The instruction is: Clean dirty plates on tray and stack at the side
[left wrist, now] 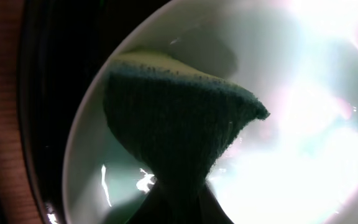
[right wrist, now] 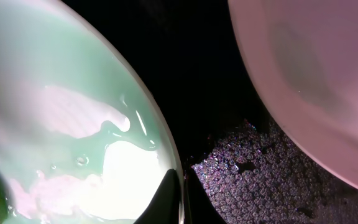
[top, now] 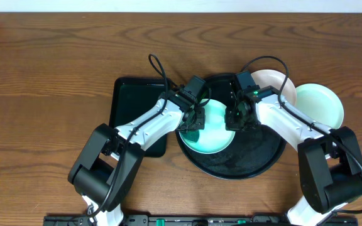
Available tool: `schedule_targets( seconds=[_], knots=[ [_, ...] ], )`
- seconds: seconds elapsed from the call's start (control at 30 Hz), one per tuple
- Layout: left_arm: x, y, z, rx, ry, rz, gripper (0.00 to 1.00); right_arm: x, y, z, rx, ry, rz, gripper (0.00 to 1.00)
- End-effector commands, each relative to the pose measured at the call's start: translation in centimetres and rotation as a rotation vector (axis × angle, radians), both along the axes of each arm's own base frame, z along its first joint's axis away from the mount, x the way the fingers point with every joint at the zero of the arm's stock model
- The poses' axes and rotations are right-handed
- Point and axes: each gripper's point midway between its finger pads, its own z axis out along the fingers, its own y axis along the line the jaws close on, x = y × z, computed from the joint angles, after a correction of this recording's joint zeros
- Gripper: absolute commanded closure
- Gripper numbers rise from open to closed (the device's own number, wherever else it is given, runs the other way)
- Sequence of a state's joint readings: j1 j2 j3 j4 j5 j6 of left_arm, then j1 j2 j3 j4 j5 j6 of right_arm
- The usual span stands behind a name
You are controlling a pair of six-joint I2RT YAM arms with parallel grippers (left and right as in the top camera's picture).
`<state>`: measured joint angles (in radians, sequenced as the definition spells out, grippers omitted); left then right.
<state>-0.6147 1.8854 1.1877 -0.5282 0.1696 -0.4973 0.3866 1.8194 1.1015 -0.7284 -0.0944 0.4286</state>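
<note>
A mint plate (top: 213, 139) lies on the left part of the round black tray (top: 256, 160). My left gripper (top: 193, 118) is shut on a dark green sponge (left wrist: 179, 124) with a yellow back, pressed onto the plate (left wrist: 303, 143). My right gripper (top: 237, 117) is shut on the plate's right rim (right wrist: 166, 143), one finger inside and one outside (right wrist: 180, 202). The plate's surface looks wet (right wrist: 61, 124). A white plate (top: 275, 83) lies at the tray's back right edge and shows in the right wrist view (right wrist: 316, 74). A second mint plate (top: 320, 103) lies on the table to the right.
A smaller black rectangular tray (top: 131, 103) lies left of the round tray, under my left arm. The tray floor (right wrist: 241, 174) beside the gripped plate shows a speckled sheen. The wooden table (top: 55, 75) extends around everything.
</note>
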Motion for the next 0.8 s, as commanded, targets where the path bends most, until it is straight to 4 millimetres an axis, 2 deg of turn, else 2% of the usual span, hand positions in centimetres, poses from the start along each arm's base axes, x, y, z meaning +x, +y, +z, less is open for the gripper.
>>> schedule_targets(
  seconds=[0.0, 0.23, 0.57, 0.77],
  knots=[
    [-1.2, -1.5, -0.4, -0.086, 0.07, -0.027, 0.92, -0.5, 0.4, -0.3, 0.006, 0.013, 0.011, 0.99],
    [-2.0, -4.9, 1.1, -0.279, 0.121, -0.087, 0.92, -0.5, 0.4, -0.3, 0.006, 0.013, 0.011, 0.99],
    [-2.1, -5.0, 1.5, -0.291, 0.122, -0.092, 0.92, -0.5, 0.4, -0.3, 0.006, 0.013, 0.011, 0.99],
    [-1.5, -5.3, 4.5, -0.333, 0.054, -0.103, 0.93, -0.4, 0.4, -0.3, 0.006, 0.013, 0.011, 0.99]
  ],
)
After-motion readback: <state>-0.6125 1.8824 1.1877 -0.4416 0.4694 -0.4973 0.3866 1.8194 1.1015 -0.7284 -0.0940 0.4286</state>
